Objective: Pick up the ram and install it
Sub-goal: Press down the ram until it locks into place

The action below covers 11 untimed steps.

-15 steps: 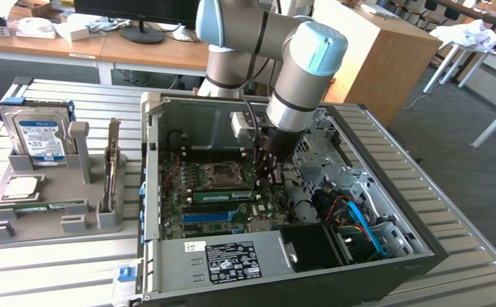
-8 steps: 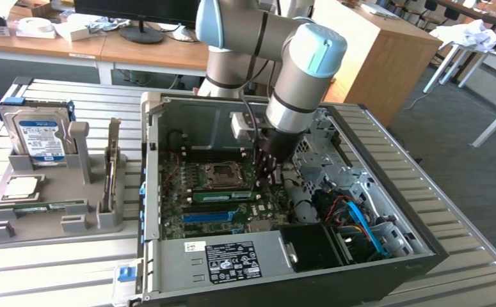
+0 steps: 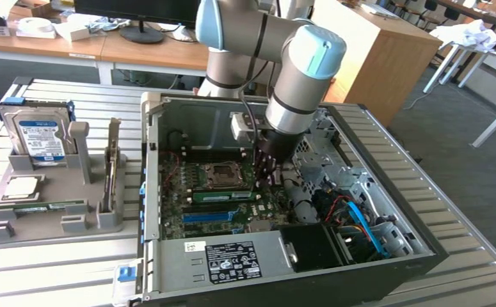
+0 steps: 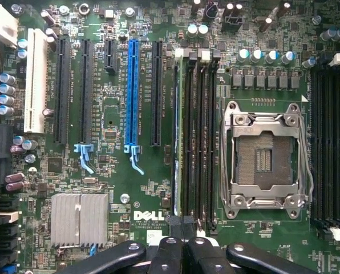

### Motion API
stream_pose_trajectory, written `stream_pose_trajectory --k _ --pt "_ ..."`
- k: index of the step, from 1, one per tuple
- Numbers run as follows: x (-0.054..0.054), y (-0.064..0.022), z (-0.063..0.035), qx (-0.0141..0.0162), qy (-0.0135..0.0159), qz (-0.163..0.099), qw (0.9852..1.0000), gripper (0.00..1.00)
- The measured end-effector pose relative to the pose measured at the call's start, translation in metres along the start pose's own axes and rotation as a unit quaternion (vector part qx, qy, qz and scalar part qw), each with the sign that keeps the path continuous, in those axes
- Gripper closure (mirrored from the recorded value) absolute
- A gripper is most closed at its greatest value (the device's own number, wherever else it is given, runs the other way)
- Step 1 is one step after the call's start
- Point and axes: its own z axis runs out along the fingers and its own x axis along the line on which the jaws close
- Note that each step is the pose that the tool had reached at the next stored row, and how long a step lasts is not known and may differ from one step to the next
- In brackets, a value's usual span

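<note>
Install step in hand. End effector (image 4: 181, 242) closed, low over the motherboard (image 4: 113, 188) inside the computer case (image 3: 230, 268). The ram (image 4: 178, 137) stands edge-on in the memory slot beside the processor socket (image 4: 265, 160). Judged: seating needs straight downward pressure, latches engaged

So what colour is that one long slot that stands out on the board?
Blue, clearest in the wrist view.

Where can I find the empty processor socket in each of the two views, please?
Exterior view: the processor socket sits on the motherboard inside the open computer case, just above the green ram in the picture.
Wrist view: the processor socket lies between two banks of black memory slots.
Shared landmark: the blue expansion slot, on the other side of the ram from the socket.
</note>
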Motion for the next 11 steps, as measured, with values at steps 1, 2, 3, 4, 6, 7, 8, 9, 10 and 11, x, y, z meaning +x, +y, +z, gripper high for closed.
stream_pose_trajectory --k 1,2,3,4,6,7,8,9,10,11 --pt "0.0 0.0 0.0 0.0 0.0 0.0 1.0 0.9" --pt "0.0 0.0 0.0 0.0 0.0 0.0 1.0 0.9" --pt "0.0 0.0 0.0001 0.0 0.0 0.0 1.0 0.9" --pt "0.0 -0.0001 0.0006 0.0001 -0.0001 0.0 1.0 0.9" --pt "0.0 -0.0001 0.0018 0.0 -0.0001 0.0 1.0 0.9" --pt "0.0001 -0.0001 0.002 0.0 0.0001 0.0 1.0 0.9" --pt "0.0 -0.0001 0.002 0.0 0.0001 0.0 1.0 0.9" --pt "0.0001 -0.0001 0.002 0.0 0.0 0.0 1.0 0.9" --pt "0.0001 -0.0001 0.002 0.0 0.0001 0.0 1.0 0.9" --pt "0.0 -0.0002 0.0025 0.0 -0.0001 0.0 1.0 0.9"
